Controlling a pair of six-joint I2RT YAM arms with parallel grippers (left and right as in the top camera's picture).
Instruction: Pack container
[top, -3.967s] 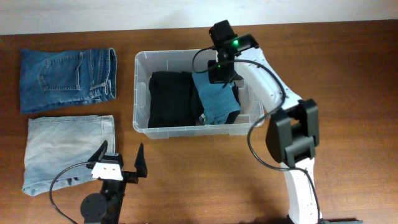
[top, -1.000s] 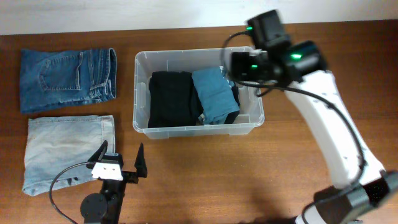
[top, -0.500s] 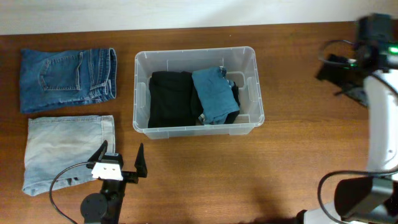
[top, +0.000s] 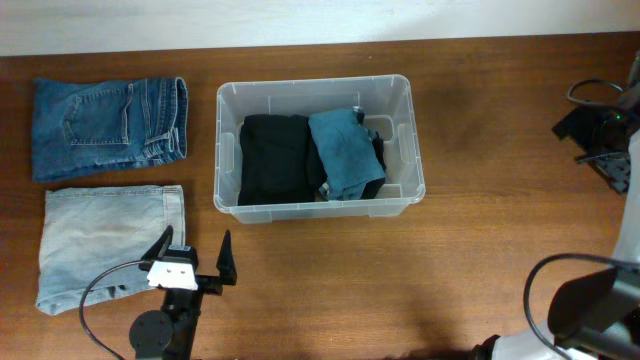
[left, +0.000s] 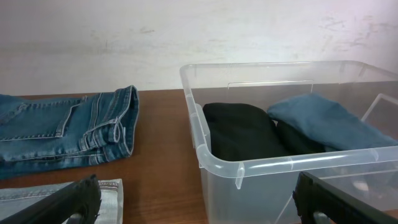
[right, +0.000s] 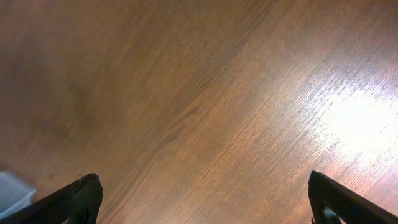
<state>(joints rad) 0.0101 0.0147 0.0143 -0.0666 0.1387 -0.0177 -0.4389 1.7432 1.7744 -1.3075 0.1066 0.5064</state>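
now the right fingers (right: 78, 200) have swung away to the far edge of the bench, spread apart and empty over bare wood, leaving the folded blue garment (top: 345, 150) beside the black garment (top: 272, 158) inside the container (top: 225, 150) at mid-bench. the left fingers (top: 226, 265) sit apart too, holding nothing. the dark jeans (top: 108, 127) and pale jeans (top: 105, 240) likely remain to pack.
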